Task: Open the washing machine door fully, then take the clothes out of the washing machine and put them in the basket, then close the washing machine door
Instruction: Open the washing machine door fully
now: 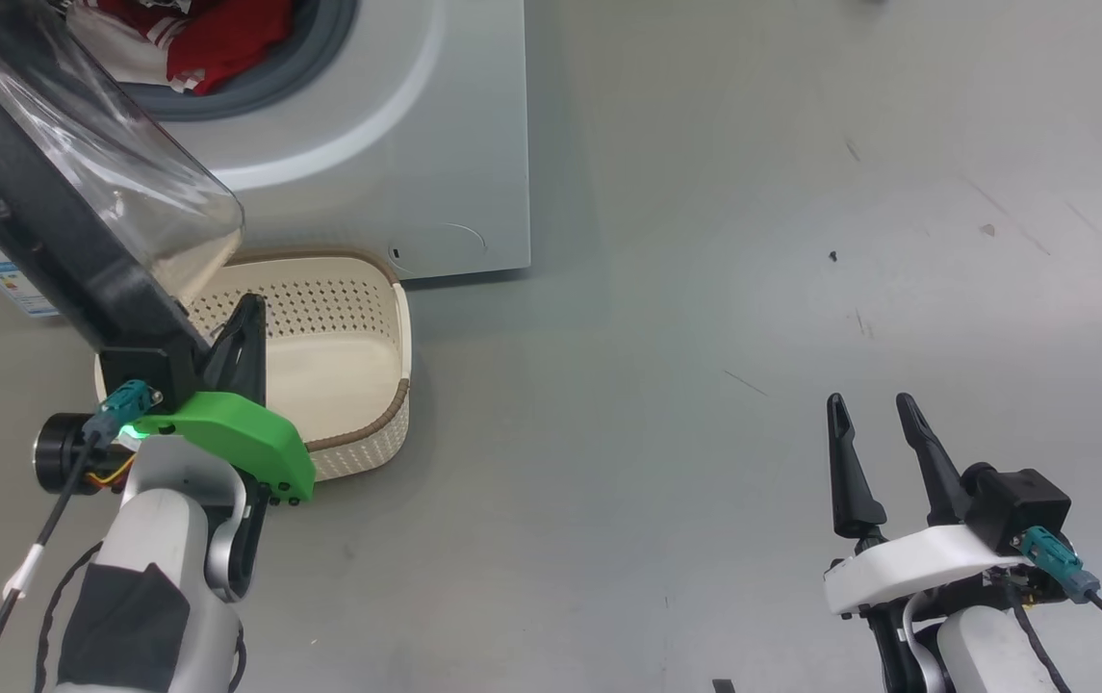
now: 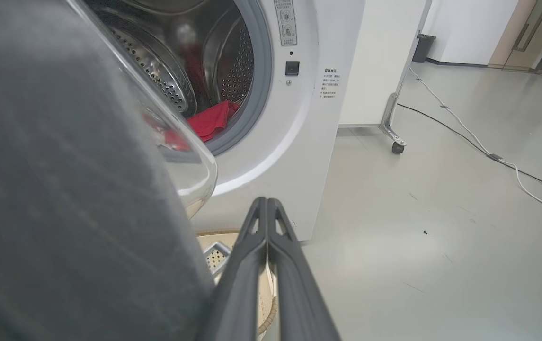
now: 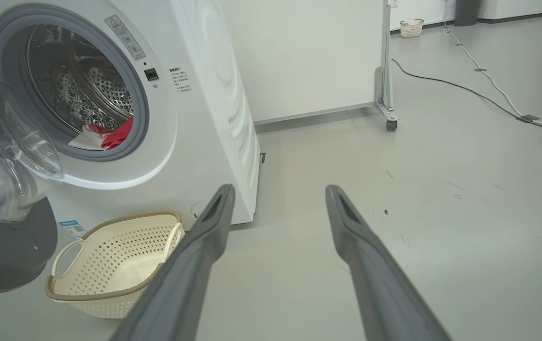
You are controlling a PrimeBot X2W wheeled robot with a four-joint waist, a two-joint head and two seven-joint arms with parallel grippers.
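1. One washing machine door, far left, swung open; left gripper just beside its black rim, fingers pressed together on nothing.
2. Cream basket on the floor in front of the washing machine; clothes, red and white, in the drum mouth.
3. Grey glossy floor, scuffed; right gripper, near right, fingers apart, empty.
4. White wheeled partition and cable, far right.

Head view steeply downward; wrist views low, both facing washing machine
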